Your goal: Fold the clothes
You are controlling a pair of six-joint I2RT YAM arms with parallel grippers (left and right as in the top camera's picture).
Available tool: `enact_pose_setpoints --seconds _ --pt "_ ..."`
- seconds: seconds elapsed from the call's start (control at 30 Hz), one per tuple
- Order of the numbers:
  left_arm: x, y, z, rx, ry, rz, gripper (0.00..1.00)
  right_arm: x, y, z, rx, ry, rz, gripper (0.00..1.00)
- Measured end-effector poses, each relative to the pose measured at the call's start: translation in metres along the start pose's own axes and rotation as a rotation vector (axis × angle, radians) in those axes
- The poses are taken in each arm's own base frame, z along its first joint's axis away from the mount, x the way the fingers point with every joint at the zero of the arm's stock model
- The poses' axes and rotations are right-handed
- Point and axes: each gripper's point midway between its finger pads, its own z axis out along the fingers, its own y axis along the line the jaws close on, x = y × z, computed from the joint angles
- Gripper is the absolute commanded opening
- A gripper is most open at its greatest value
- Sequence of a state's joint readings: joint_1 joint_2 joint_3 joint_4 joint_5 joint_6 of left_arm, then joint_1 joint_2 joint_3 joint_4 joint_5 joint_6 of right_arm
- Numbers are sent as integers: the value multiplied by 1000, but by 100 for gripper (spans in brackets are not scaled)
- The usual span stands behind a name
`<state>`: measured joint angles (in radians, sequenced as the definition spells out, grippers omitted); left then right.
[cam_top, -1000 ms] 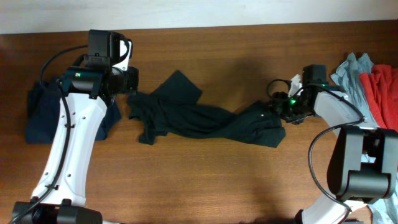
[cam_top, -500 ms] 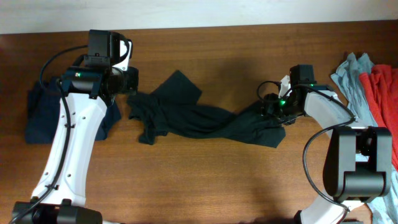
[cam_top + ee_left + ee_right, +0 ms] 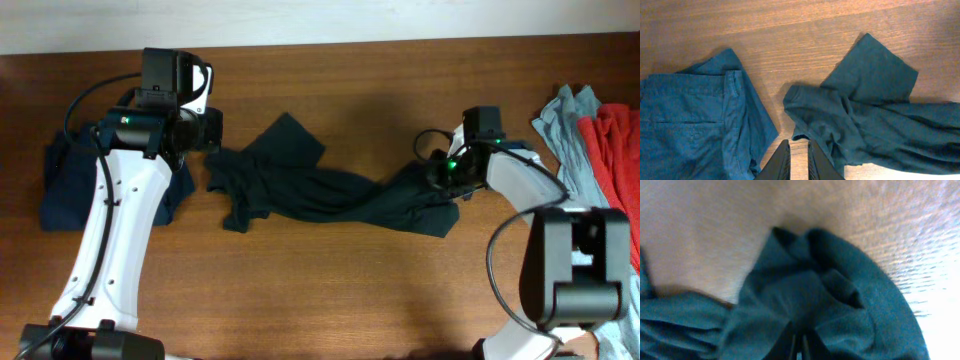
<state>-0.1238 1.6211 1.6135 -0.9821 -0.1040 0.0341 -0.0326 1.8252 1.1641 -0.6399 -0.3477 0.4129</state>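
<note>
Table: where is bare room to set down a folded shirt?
Free: the front strip below the shirt, and the back strip above it. Crowded: the left by the navy cloth, the right by the pile.

You are viewing a plain near-black T-shirt [image 3: 330,195]; it is reading dark teal in both wrist views. The navy garment [image 3: 65,195] is showing a fine denim-like weave. Grey-blue garment [image 3: 565,120], red garment [image 3: 615,140]. The table [image 3: 330,290] is showing brown wood grain.
</note>
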Motion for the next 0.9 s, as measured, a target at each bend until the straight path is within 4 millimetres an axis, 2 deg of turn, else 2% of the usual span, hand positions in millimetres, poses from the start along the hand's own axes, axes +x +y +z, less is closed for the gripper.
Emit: enact_pose_setpoints --seconds 0.07,0.13,0.2,0.3,0.47,0.67,0.77,0.9 --pt "0 0 0 0 2 1 13 -3 10 -22 -5 -17 -9 4" --pt "4 0 0 1 16 5 14 -8 23 -52 -24 -63 -38 4" --pt "9 -3 0 17 35 7 13 -6 31 -72 -31 -80 -54 4" --pt "22 -15 3 87 97 10 13 -6 37 -88 -43 -109 -68 4" --pt "44 -41 38 193 215 17 14 -6 38 -90 -45 -113 -72 4" --pt "109 -81 85 288 431 57 14 -5 38 -90 -44 -112 -72 4" --pt "136 -97 95 317 496 81 14 -5 37 -90 -44 -111 -72 4" --pt "150 -105 100 330 514 95 15 -5 38 -90 -44 -112 -72 4"
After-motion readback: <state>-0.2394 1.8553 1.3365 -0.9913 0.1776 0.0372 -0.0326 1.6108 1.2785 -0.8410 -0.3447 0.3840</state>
